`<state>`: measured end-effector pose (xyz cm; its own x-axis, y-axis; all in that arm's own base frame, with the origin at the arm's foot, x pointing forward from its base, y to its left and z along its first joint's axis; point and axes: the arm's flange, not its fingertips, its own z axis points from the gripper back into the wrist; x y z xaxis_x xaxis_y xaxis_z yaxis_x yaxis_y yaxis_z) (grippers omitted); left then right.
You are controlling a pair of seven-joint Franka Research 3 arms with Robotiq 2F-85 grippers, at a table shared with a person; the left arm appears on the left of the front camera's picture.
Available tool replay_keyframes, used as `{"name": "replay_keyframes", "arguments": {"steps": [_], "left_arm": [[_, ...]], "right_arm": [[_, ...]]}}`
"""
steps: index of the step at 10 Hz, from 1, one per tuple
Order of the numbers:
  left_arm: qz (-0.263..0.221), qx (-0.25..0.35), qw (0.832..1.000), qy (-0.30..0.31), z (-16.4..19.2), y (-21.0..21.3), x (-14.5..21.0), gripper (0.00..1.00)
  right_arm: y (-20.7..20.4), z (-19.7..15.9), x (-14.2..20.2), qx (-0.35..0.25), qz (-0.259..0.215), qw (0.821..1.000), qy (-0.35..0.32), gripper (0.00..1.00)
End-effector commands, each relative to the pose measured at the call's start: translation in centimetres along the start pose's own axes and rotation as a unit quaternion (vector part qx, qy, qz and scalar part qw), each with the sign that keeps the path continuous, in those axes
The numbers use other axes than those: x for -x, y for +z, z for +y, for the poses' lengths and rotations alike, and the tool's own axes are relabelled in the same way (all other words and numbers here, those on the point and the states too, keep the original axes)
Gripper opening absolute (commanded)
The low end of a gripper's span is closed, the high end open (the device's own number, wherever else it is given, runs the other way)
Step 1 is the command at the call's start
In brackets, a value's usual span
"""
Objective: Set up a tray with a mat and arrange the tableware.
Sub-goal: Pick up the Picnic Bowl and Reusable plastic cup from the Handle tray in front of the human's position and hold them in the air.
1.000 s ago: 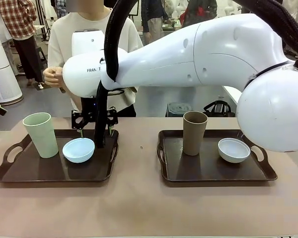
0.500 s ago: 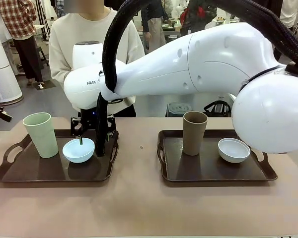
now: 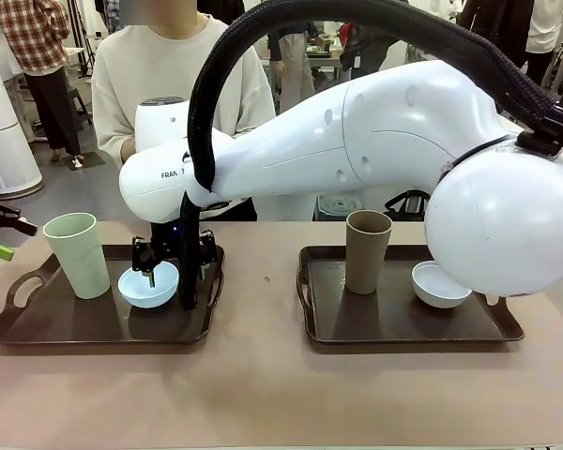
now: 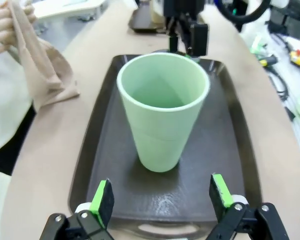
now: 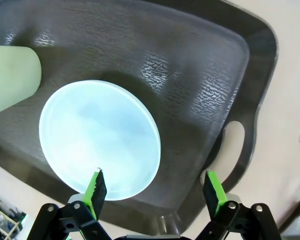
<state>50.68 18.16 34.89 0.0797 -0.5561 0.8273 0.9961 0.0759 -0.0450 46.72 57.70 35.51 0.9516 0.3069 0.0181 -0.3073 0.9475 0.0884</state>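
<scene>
My right gripper [image 5: 153,186]: jaws apart over tray [image 5: 205,75], blue bowl [image 5: 100,140] at 11 o'clock. My left gripper [image 4: 161,192]: jaws apart, green cup [image 4: 162,110] at 12 o'clock

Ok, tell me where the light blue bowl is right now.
Front view: the blue bowl sits on the left tray, just right of the green cup, with the right hand open over its rim.

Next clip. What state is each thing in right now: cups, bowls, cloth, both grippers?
Green cup: upright, empty, on left tray.
Blue bowl: upright, empty, same tray.
Brown cup: upright, on right tray.
White bowl: upright, same tray, partly hidden.
Cloth: held in the person's hand.
Left gripper: open, facing the green cup.
Right gripper: open, one finger over the blue bowl.
</scene>
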Motion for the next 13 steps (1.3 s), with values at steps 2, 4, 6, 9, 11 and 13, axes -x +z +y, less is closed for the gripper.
{"name": "replay_keyframes", "arguments": {"steps": [2,4,6,9,11,13], "left_arm": [[0.005,-0.039,0.999,-0.005,1.7,-3.0,0.0,1.0],[0.001,-0.027,1.0,-0.002,2.3,-5.0,-0.8,1.0],[0.002,-0.023,1.0,-0.005,2.8,-6.8,-1.4,1.0],[0.003,-0.014,1.0,0.009,3.3,-8.0,-1.0,1.0],[0.005,0.01,1.0,0.011,2.8,-9.0,-0.7,1.0],[0.005,0.034,0.999,0.01,2.1,-9.9,-0.2,1.0]], "right_arm": [[-0.5,0.0,0.0,-0.002,-0.012,1.0,0.009,1.0],[-0.7,-0.4,0.1,-0.006,-0.017,1.0,0.012,1.0],[-0.8,-1.1,0.2,-0.014,-0.017,1.0,0.012,1.0],[-0.7,-1.4,0.1,-0.02,-0.03,0.999,0.012,1.0],[-0.9,-1.5,-0.4,-0.024,-0.034,0.999,0.01,1.0],[-1.1,-1.5,-0.8,-0.026,-0.033,0.999,0.007,1.0]]}}
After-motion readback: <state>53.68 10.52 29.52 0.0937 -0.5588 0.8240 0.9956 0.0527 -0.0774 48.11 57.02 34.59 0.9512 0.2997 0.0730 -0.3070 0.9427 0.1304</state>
